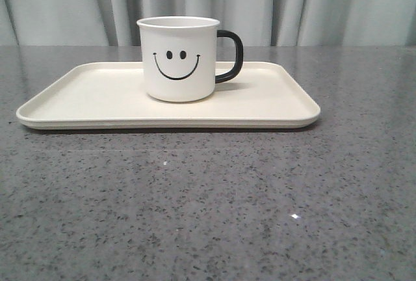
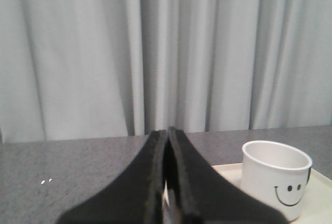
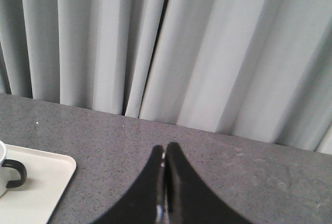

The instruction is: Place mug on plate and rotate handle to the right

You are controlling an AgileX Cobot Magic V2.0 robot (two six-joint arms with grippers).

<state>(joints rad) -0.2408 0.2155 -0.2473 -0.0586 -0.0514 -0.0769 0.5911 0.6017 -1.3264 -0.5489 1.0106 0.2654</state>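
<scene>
Front view shows the mug (image 1: 179,60) standing upright on the plate (image 1: 78,95), a little behind the tray's middle, with the handle (image 1: 231,56) sticking out to the robot's right and the smiley face turned toward the camera. Judged from that, both parts of the job look finished: the mug is on the plate and the handle points right, so nothing plainly remains except perhaps keeping the arms clear. Neither arm appears in the front view. In the left wrist view the left tool (image 2: 167,146) has its two dark fingers pressed together with nothing between them, and the mug sits well apart from it near the tray's middle. In the right wrist view the right tool (image 3: 165,162) is likewise pressed together and holds nothing, hovering over bare worktop (image 3: 233,172) with the tray's rounded corner and the black loop off to one side. The mug is a smooth white cylinder with a thin rolled lip and a matte-to-satin finish; its handle is a glossy black C-shaped loop. The plate is a flat cream rectangle with rounded corners and a low raised rim, probably plastic or melamine. The worktop is grey speckled stone-like material with a slight sheen. Pale pleated curtains (image 1: 325,4) hang behind.
</scene>
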